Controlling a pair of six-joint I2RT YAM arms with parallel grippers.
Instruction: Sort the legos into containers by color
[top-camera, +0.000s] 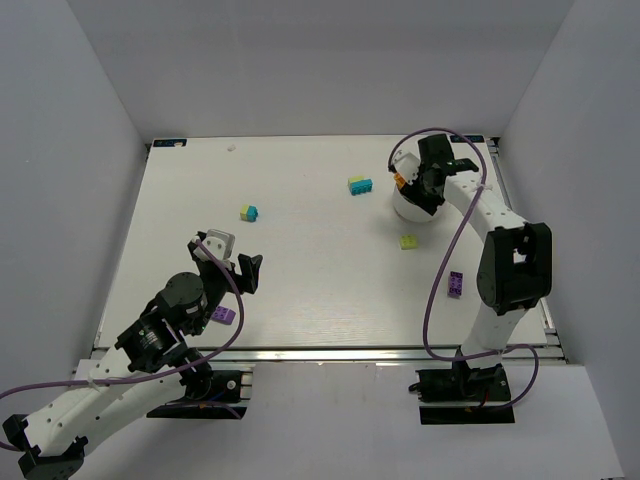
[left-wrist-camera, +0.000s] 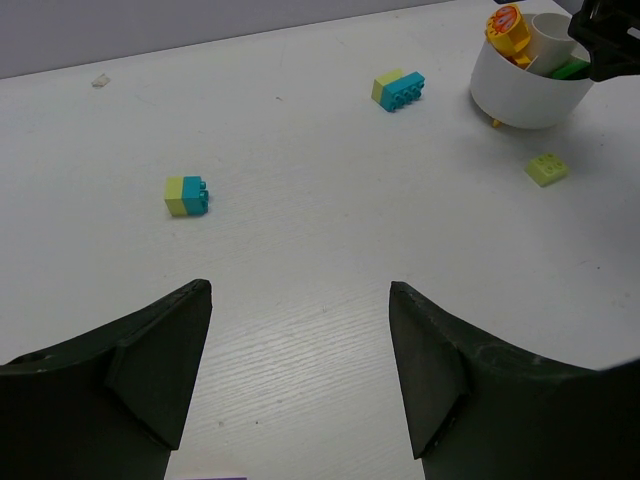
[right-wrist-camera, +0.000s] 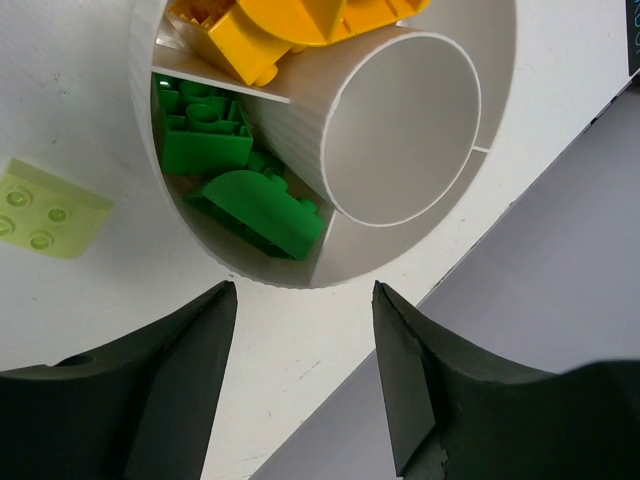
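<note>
Counter (top-camera: 300, 290): we log the divided white bowl (right-wrist-camera: 250, 275) at far right. Right tool (right-wrist-camera: 303, 290) hangs directly above it, jaws apart, empty. Left tool (left-wrist-camera: 300, 290) gapes empty, well apart. Green legos (right-wrist-camera: 205, 140) fill the compartment under the right tool.

The right tool (right-wrist-camera: 302, 305) hung over a round white plastic bowl (right-wrist-camera: 290, 283), its 2 dark fingers (right-wrist-camera: 170, 380) apart with nothing between them. 1 compartment held green studded plastic bricks (right-wrist-camera: 205, 135); the next held orange-yellow plastic pieces (right-wrist-camera: 270, 30). A white central tube (right-wrist-camera: 405, 125) stood upright. A pale yellow-green flat brick (right-wrist-camera: 45, 210) lay on the white tabletop (right-wrist-camera: 60, 100), just beside the bowl.
</note>
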